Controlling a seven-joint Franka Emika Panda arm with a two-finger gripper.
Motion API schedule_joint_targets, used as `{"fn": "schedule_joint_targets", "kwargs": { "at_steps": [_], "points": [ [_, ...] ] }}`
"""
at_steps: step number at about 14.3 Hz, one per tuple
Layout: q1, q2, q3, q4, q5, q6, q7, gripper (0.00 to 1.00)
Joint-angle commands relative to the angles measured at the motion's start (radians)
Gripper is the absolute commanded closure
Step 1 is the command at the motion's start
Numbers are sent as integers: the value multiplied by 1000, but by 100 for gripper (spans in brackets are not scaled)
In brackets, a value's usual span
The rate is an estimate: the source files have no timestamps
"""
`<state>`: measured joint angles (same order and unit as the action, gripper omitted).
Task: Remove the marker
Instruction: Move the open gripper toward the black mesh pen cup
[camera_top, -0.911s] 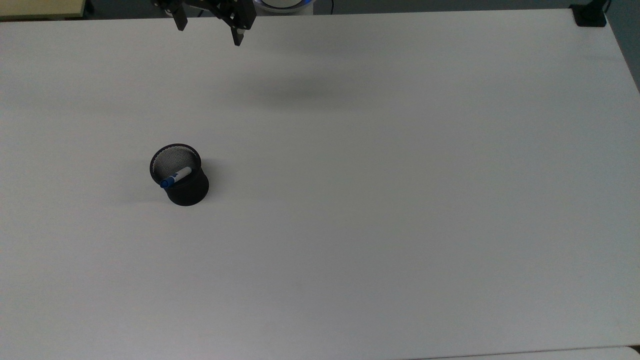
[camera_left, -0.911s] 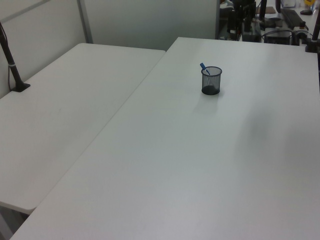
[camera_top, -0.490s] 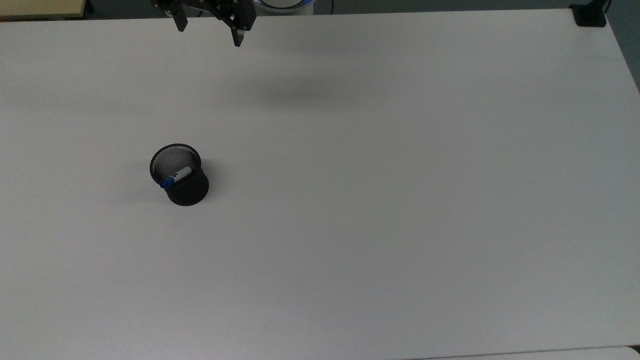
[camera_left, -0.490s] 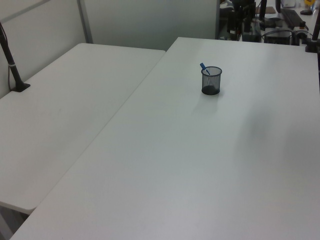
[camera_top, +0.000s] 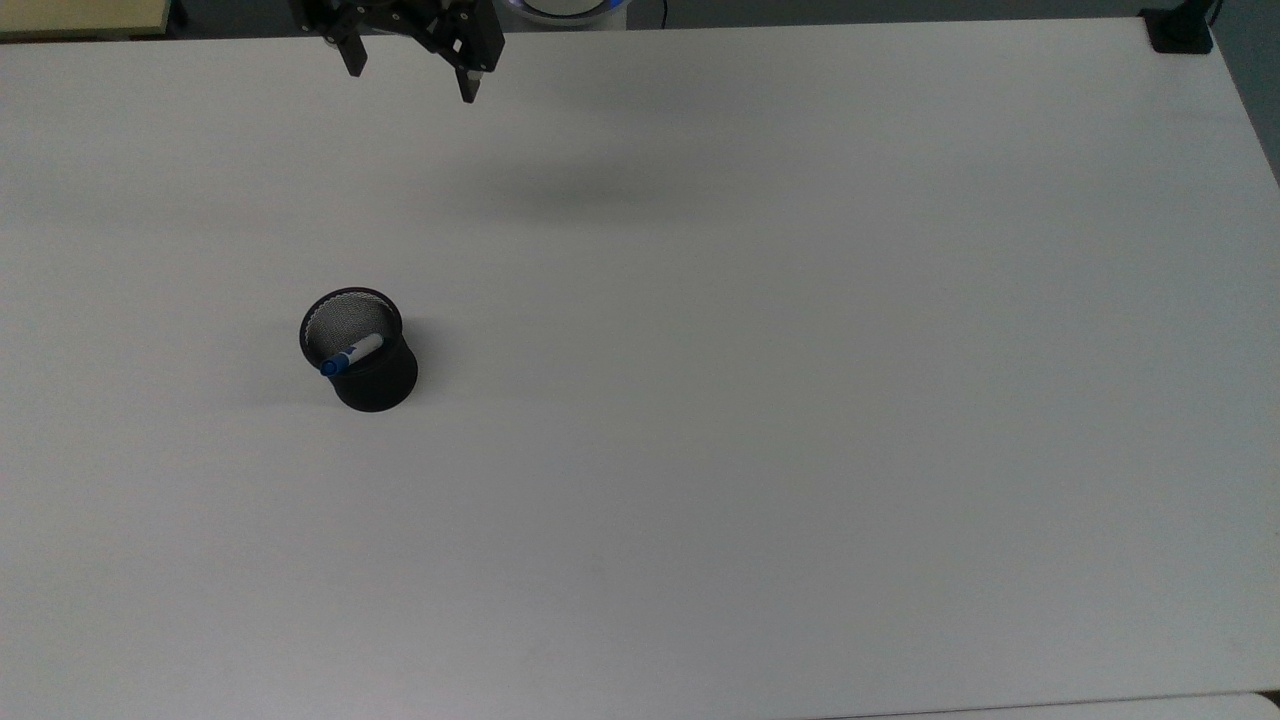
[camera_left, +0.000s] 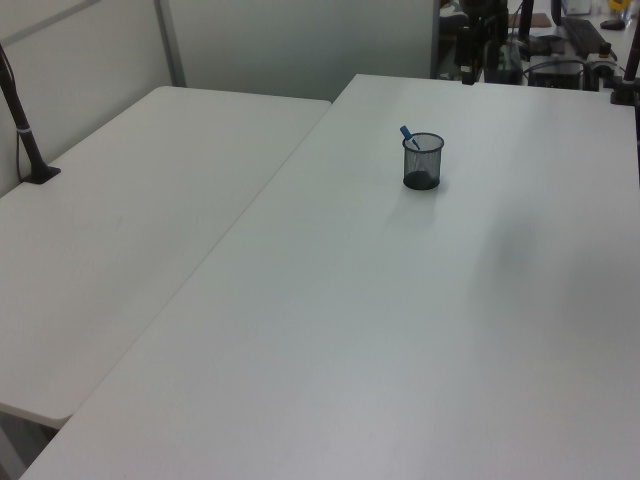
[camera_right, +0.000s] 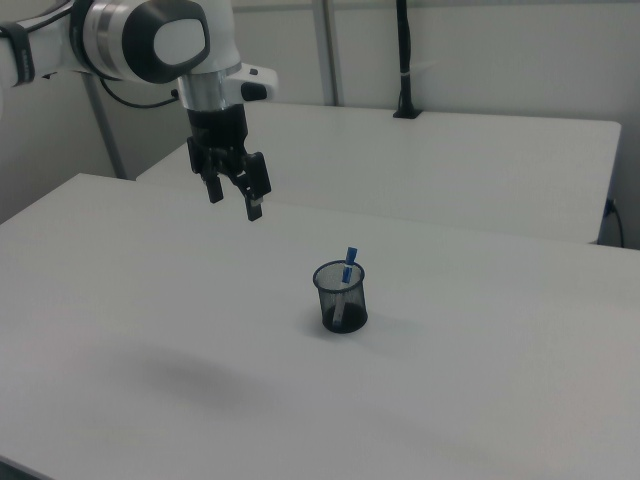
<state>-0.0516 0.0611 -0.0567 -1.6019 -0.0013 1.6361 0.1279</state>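
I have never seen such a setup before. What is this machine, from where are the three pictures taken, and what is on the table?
It is a robot arm ending in a two-finger gripper, open and holding nothing. One picture looks down from above, two look across the table from opposite sides. On the white table stands a black mesh cup with a marker leaning inside, its blue cap above the rim. In the top view the gripper hangs high near the far edge, well apart from the cup.
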Motion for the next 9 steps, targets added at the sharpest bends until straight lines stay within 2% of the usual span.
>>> {"fn": "schedule_joint_targets", "kwargs": {
  "at_steps": [1,4,7,9],
  "points": [
    [3,8,-6,22,-5,18,-21,0],
    [4,46,-5,31,-20,25,-40,0],
    [3,124,-5,118,-19,73,-37,0],
    [1,144,-5,128,-17,170,-36,0]
  ]
}}
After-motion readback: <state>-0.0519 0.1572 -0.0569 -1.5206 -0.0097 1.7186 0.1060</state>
